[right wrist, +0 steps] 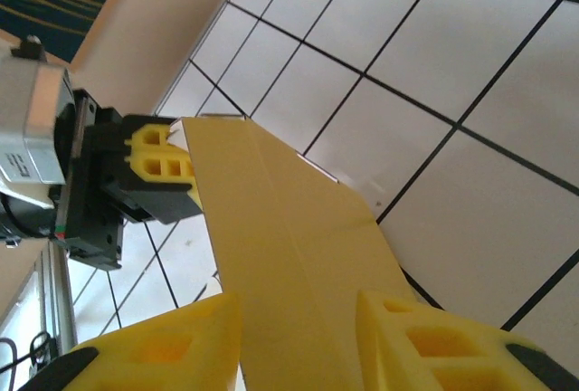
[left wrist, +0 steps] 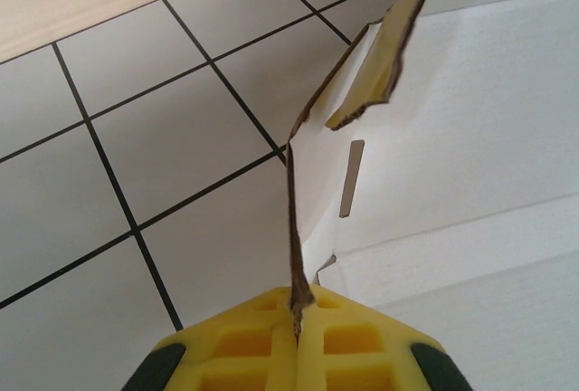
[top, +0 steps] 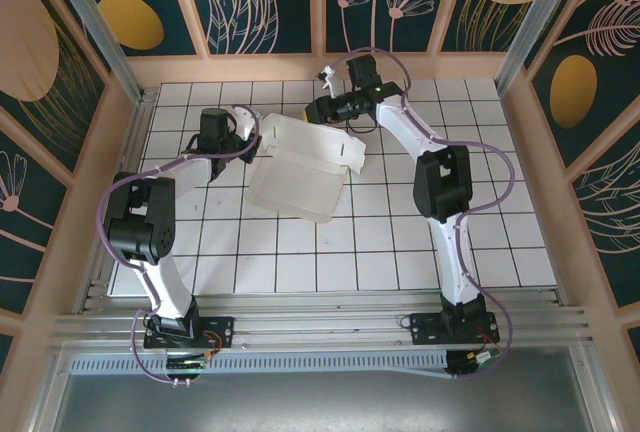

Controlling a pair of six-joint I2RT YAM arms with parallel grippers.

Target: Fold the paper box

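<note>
Thin white-and-yellow paper box is sitting half-folded.
Left gripper is pinching its edge; right gripper is open behind it.

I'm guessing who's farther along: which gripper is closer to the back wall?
Right. The right gripper sits at the box's far edge, closer to the back wall; the left gripper pinches the box's left edge, farther toward the table's near side.

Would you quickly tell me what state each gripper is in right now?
Left gripper: closed, pinching the paper box by its edge.
Right gripper: open, behind its yellow flap.
</note>
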